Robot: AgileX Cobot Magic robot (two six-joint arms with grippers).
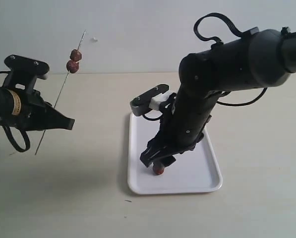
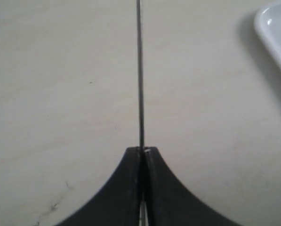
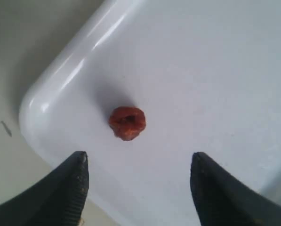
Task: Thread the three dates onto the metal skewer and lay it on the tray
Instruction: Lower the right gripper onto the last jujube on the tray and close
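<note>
My left gripper (image 1: 63, 122) is shut on the metal skewer (image 1: 63, 87), which slants up and away from the table. Two dates (image 1: 74, 61) are threaded near its upper tip. In the left wrist view the thin skewer (image 2: 140, 70) runs straight out from my shut left gripper (image 2: 142, 150). The third date (image 3: 127, 123) lies loose on the white tray (image 3: 74, 61) near a corner. My right gripper (image 3: 139, 160) hangs open just above it, one finger on each side and short of the fruit. The same date (image 1: 158, 170) shows under the right arm, on the tray (image 1: 197, 178).
A beige tabletop (image 1: 257, 129) surrounds the tray. The bulky right arm (image 1: 222, 74) leans over the tray's middle and hides much of it. A corner of the tray (image 2: 276, 28) shows in the left wrist view. A small dark speck (image 1: 128, 201) lies near the tray's front edge.
</note>
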